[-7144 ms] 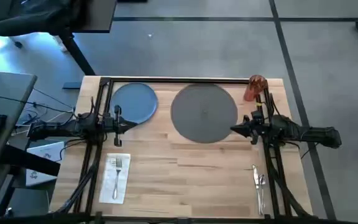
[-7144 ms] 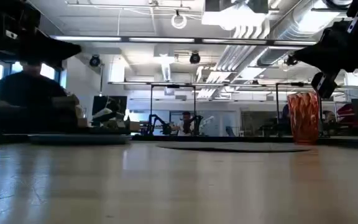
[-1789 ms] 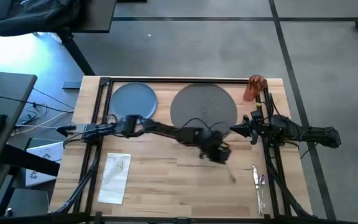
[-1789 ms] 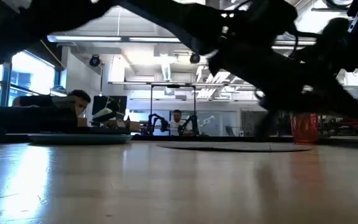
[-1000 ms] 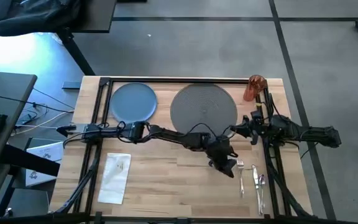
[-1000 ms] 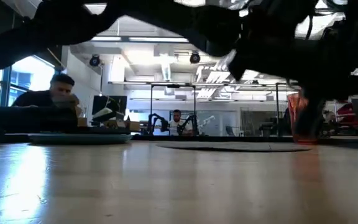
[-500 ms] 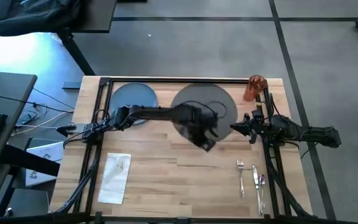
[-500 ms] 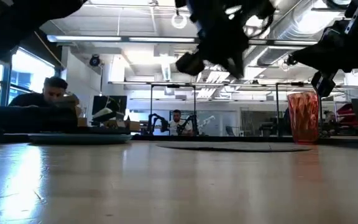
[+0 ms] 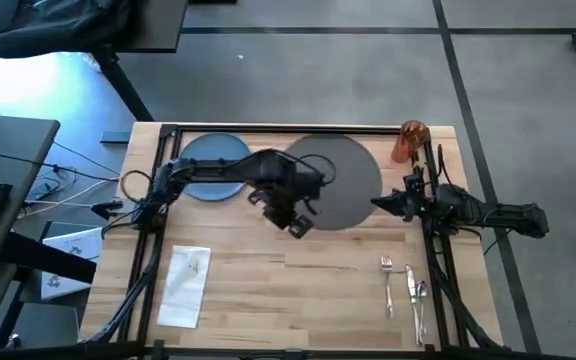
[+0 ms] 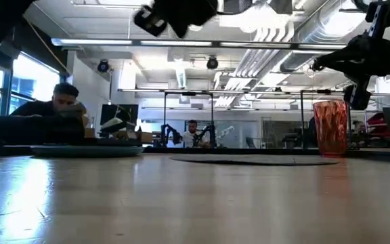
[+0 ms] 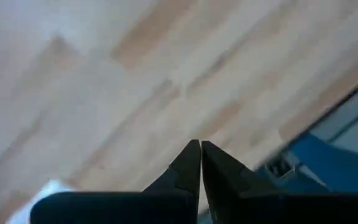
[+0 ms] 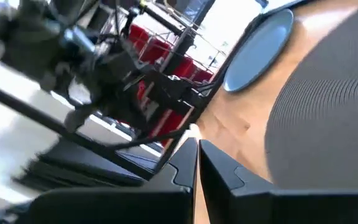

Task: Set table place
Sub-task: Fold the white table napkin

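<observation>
Plate [image 9: 211, 165], blue, lies at the worktop's [image 9: 298, 280] far left, just beside the grey mat [image 9: 343, 180], and by my judgement it must go onto that mat next. From above, the left claw [image 9: 296, 222] hangs over the mat's near-left edge, carrying nothing; it should reach for the plate's rim and slide it low across. Fork [image 9: 386, 282], knife [image 9: 408, 290] and spoon [image 9: 421, 296] lie together near right; the napkin [image 9: 187, 285] lies near left. The right claw [image 9: 380, 205] waits at the mat's right edge, near the orange cup [image 9: 409, 141], and could crowd the placement.

At worktop height, the cup [image 10: 330, 129] stands upright beyond the mat [image 10: 256, 160].

Left wrist: fingers [image 11: 188, 165] pressed together, empty.

Right wrist: fingers [image 12: 213, 163] pressed together beside the mat [image 12: 334, 118].
</observation>
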Controlling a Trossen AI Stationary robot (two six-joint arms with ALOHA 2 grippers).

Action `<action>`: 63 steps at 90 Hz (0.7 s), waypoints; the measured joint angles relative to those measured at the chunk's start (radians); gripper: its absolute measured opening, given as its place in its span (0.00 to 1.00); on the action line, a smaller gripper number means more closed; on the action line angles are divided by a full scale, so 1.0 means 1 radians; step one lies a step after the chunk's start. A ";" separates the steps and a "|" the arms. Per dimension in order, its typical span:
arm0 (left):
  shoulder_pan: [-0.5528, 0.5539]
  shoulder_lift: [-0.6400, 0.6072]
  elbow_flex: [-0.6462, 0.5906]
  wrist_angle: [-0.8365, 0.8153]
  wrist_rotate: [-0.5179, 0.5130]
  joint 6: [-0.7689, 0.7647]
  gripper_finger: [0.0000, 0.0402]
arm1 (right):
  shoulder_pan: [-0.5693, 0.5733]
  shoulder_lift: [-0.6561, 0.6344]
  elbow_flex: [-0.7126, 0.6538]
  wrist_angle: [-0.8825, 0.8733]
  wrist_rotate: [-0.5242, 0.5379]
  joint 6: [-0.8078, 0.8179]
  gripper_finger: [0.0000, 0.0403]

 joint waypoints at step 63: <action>-0.260 -0.738 -1.251 0.331 0.121 -0.623 0.15 | 0.001 0.013 0.000 -0.006 -0.008 0.084 0.00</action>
